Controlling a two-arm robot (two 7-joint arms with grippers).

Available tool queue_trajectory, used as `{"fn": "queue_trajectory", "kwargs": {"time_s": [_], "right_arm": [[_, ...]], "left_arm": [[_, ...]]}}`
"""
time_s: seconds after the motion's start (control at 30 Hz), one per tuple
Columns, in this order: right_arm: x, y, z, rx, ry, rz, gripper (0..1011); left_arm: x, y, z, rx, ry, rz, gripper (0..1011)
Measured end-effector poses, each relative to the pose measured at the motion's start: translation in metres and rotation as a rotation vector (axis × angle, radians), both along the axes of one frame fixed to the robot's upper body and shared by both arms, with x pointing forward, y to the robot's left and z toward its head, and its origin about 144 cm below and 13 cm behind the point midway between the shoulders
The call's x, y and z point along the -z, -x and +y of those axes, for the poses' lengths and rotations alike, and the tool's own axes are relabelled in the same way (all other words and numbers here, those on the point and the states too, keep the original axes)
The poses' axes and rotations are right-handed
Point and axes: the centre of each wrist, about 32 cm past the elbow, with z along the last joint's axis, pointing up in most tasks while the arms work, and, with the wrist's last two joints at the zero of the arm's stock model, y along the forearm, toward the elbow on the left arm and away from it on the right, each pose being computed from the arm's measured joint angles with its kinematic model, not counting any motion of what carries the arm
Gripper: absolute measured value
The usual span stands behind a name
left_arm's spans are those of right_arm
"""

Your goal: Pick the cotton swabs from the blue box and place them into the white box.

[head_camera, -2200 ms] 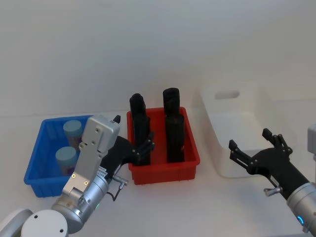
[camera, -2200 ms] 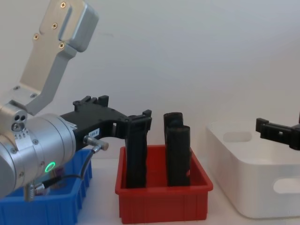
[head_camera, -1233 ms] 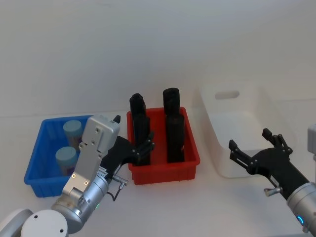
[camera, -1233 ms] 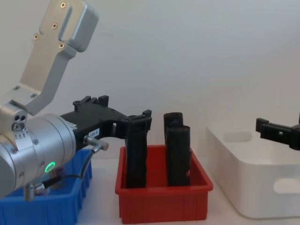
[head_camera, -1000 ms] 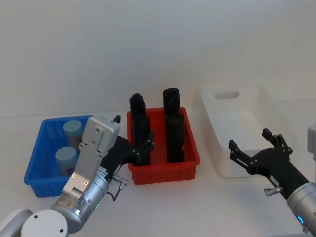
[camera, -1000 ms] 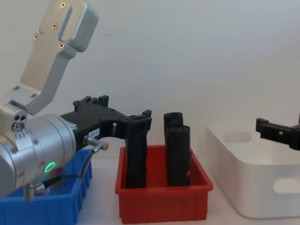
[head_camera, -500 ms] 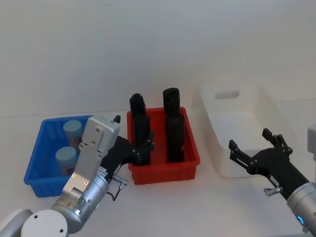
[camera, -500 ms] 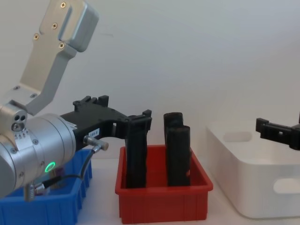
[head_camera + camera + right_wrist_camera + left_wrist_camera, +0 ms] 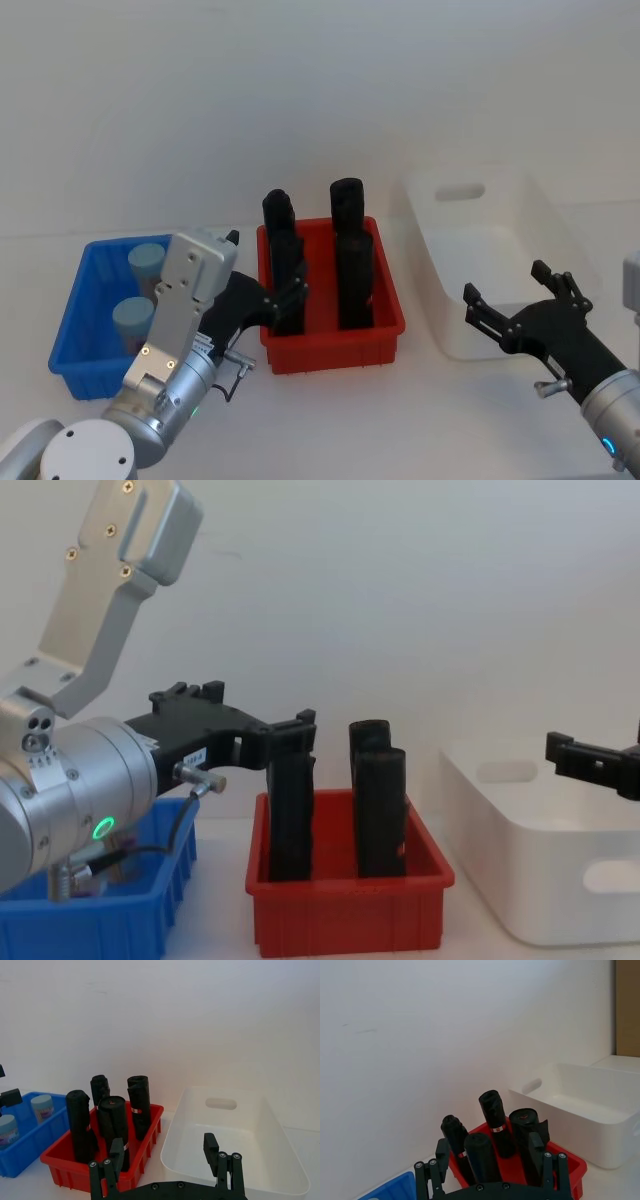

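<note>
Two cotton swabs jars with pale blue lids stand in the blue box (image 9: 70,345) at the left, one at the back (image 9: 147,260) and one nearer (image 9: 131,319). In the right wrist view the same jars (image 9: 41,1107) show in the blue box (image 9: 27,1135). My left gripper (image 9: 266,263) hangs open between the blue box and the red bin, to the right of the jars, holding nothing. My right gripper (image 9: 505,282) is open and hovers at the front edge of the white box (image 9: 425,240). I see nothing inside the white box (image 9: 282,1130).
A red bin (image 9: 330,350) with several tall black upright rolls (image 9: 353,270) stands between the blue box and the white box. A plain white wall rises close behind all three. The tabletop in front of the bins is bare.
My left arm and its gripper have shifted slightly to the left, toward the blue box. The right arm, jars and bins have not moved.
</note>
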Motion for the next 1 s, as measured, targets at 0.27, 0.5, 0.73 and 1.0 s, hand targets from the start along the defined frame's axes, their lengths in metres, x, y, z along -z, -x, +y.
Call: {"fn": "queue_trajectory", "kwargs": {"time_s": [0.27,0.5,0.73,1.0], "right_arm": [[0.0,0.0,0.0,0.0,0.0,0.0,1002],[0.0,0.0,0.0,0.0,0.0,0.0,1002],[0.0,0.0,0.0,0.0,0.0,0.0,1002],[0.0,0.0,0.0,0.0,0.0,0.0,1002]], "left_arm": [[-0.003,-0.008,0.006,-0.053,0.024,0.037,1004],[-0.003,-0.016,0.016,-0.118,0.043,0.097,1004],[-0.002,-0.026,0.029,-0.18,0.056,0.159,1004],[0.002,-0.038,0.044,-0.249,0.067,0.229,1004]]}}
